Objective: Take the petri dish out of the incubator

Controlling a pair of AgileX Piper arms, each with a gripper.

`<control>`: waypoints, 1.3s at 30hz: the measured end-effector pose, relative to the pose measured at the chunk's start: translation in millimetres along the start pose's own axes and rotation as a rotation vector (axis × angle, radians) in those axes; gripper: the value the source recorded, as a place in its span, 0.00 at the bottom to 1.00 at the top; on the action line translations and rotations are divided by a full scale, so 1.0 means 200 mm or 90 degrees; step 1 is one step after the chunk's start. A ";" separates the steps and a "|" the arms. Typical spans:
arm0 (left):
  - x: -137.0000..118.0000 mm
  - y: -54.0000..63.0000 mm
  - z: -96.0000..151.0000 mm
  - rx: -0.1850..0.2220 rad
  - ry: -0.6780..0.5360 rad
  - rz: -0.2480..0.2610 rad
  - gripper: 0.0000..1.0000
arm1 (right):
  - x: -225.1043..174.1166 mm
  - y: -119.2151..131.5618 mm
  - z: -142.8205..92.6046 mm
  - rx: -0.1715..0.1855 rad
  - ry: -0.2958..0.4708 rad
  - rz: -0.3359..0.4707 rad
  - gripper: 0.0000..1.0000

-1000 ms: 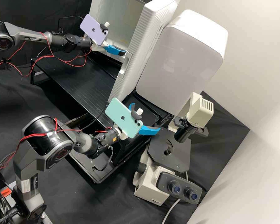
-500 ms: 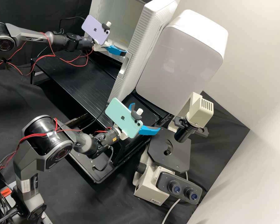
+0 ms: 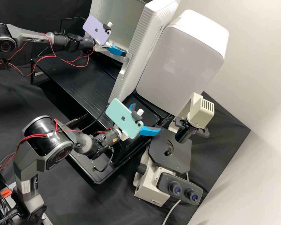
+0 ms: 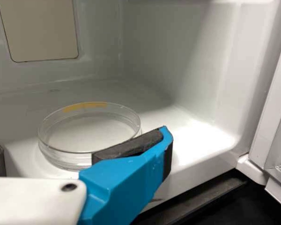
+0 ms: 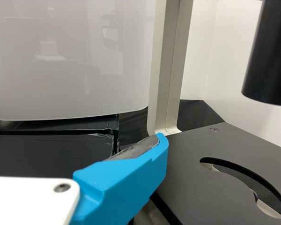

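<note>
Smooth white incubator (image 4: pixel 201 136): round clear petri dish (image 4: pixel 89 133) inside, rubber-padded blue left fingers (image 4: pixel 131 176) spread beside it; right fingers (image 3: pixel 150 130) spread.

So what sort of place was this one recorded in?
Most likely a biology laboratory: a clear petri dish sits inside an open white incubator, and a microscope with twin eyepieces stands beside it.

The clear petri dish (image 4: pixel 89 133) sits on the white floor of the open incubator (image 4: pixel 201 75); a yellowish streak marks the dish's far rim; the left gripper (image 4: pixel 147 143) hangs just before the dish, covering its near edge, contact unclear; a beige panel (image 4: pixel 37 28) is on the wall behind the dish.
</note>
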 end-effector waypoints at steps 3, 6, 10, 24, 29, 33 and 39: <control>0.00 0.00 0.00 0.000 0.000 0.002 0.00 | 0.00 0.00 0.00 0.000 0.000 0.000 1.00; 0.00 0.01 0.01 0.000 0.001 0.006 0.00 | 0.00 0.00 0.00 0.000 0.000 0.000 1.00; 0.01 0.00 0.03 0.000 0.005 0.008 0.00 | 0.00 0.00 0.00 0.000 0.000 0.000 1.00; 0.03 0.01 0.03 -0.002 0.002 0.018 0.00 | 0.00 0.00 0.00 0.000 0.000 0.000 1.00; 0.03 0.01 0.03 -0.001 0.003 0.017 0.00 | 0.00 0.00 0.00 0.000 0.000 0.000 1.00; 0.03 0.01 0.03 -0.002 0.002 0.020 0.00 | 0.00 0.00 0.00 0.000 0.000 0.000 1.00; 0.03 0.01 0.04 -0.002 0.001 0.020 0.00 | 0.00 0.00 0.00 0.000 0.000 0.000 1.00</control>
